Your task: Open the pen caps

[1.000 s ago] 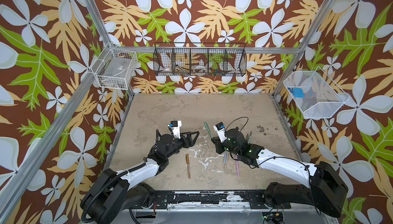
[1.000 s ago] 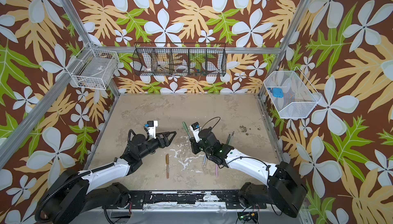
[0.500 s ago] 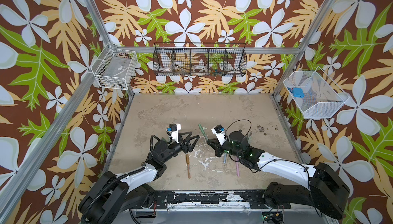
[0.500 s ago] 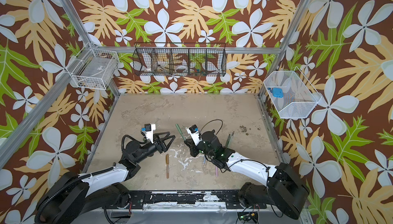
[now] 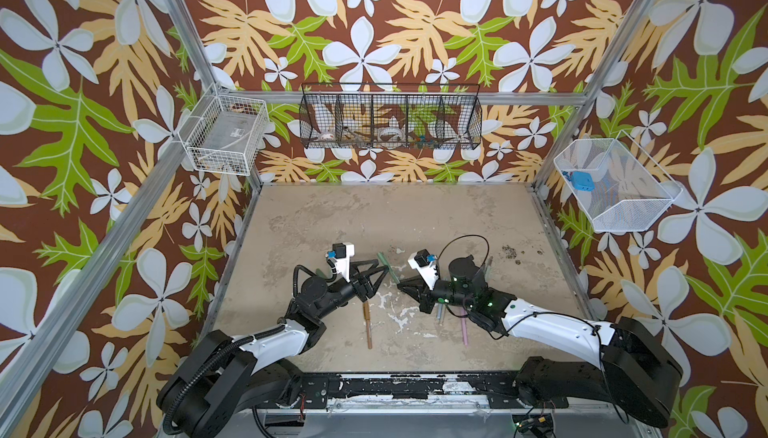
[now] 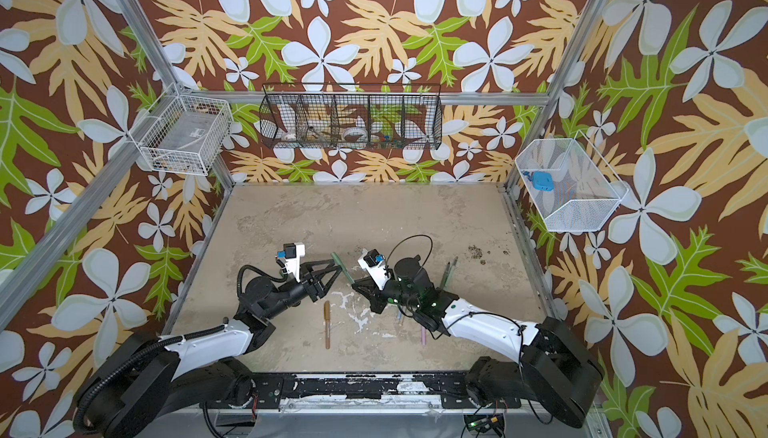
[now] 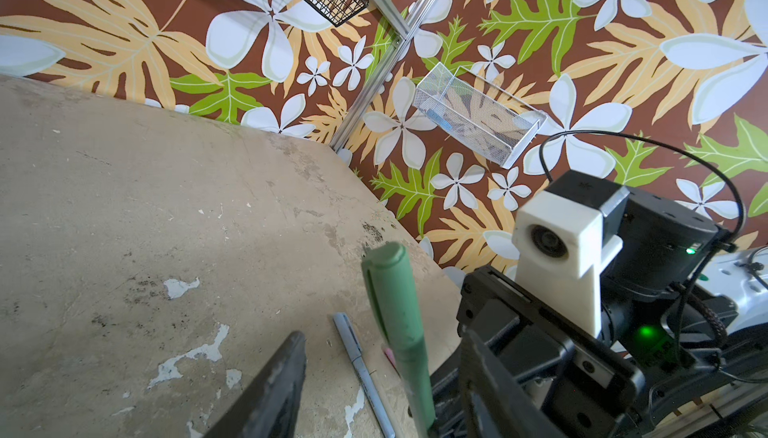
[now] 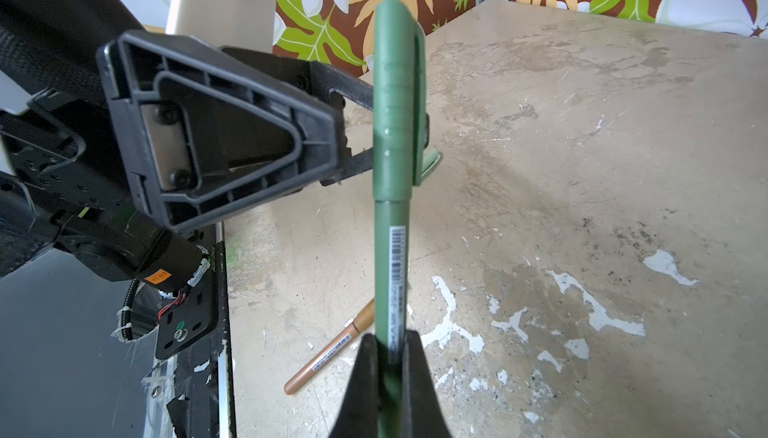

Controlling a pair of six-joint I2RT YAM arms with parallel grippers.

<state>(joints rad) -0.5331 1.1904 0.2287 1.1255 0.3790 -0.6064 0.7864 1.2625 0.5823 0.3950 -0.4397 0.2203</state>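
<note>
Clamping the green pen (image 8: 390, 257) by its barrel, the right gripper (image 8: 390, 344) is shut tight above the near middle of the table (image 5: 374, 215). The pen's axis runs toward the far edge. Its cap (image 8: 395, 82) stands between the half-open jaws of the left gripper (image 7: 386, 373) and is not yet gripped.

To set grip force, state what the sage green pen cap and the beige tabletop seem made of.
The sage green pen cap looks like matte moulded plastic: dull sheen, integral clip. The beige tabletop seems painted board: coating chipped to white patches.
</note>
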